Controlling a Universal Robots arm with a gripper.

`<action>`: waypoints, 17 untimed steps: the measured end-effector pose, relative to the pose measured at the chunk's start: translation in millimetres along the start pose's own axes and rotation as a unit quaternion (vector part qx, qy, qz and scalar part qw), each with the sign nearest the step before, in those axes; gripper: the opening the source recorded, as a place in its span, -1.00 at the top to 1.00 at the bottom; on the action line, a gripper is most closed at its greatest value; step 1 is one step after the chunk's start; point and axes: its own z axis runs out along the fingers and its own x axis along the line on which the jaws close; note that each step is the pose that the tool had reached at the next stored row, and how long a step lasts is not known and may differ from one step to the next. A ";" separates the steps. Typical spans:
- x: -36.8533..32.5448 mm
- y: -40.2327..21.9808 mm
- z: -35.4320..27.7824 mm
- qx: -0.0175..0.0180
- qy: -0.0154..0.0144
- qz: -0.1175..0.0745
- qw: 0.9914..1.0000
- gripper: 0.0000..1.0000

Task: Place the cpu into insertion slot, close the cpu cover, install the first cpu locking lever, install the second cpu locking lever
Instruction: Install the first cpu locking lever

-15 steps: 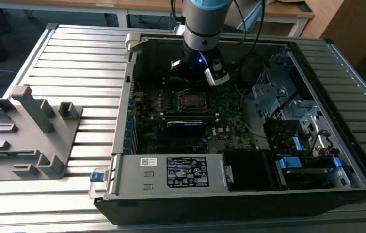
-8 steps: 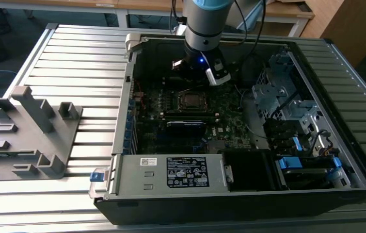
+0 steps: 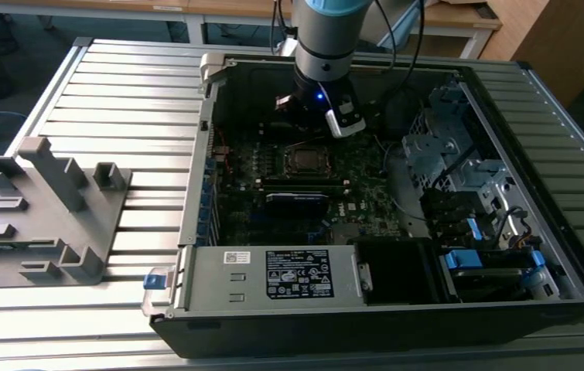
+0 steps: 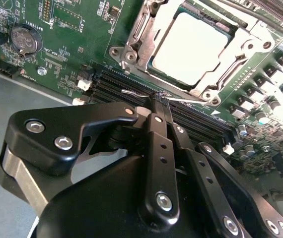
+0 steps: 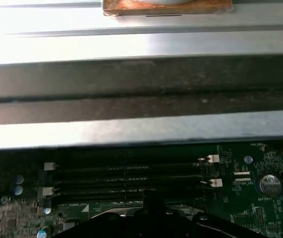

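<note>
One grey moulded fixture [image 3: 44, 209] sits on the slatted table [image 3: 116, 85] at the exterior view's left. Toward the centre, the open computer case [image 3: 220, 278] holds the motherboard [image 3: 364, 212], and the arm reaches in at upper centre, just above the insertion slot [image 3: 283, 158]. In the second wrist view the cpu [image 4: 191, 47] lies seated in that slot, with the cpu cover [image 4: 248, 47] folded flat around its bright top. The gripper [image 4: 160, 96] has its fingers drawn tight together, tips at a thin silver locking lever [image 4: 131, 92] lying over the black memory slots [image 4: 111, 82]; whether the wire is pinched or merely touched I cannot tell. The work looks to be at the lever stage. Doing it well likely means one steady sweep down and sideways, keeping the tips on the hooked end so it cannot spring free.
</note>
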 end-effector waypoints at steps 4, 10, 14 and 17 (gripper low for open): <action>0.0 0.1 0.0 0.000 0.000 0.000 1.000 0.79; 0.0 0.2 0.9 0.000 -0.005 0.022 1.000 0.79; 0.6 1.1 1.3 0.000 -0.006 0.026 1.000 0.79; 0.9 2.3 1.9 0.000 -0.007 0.030 1.000 0.79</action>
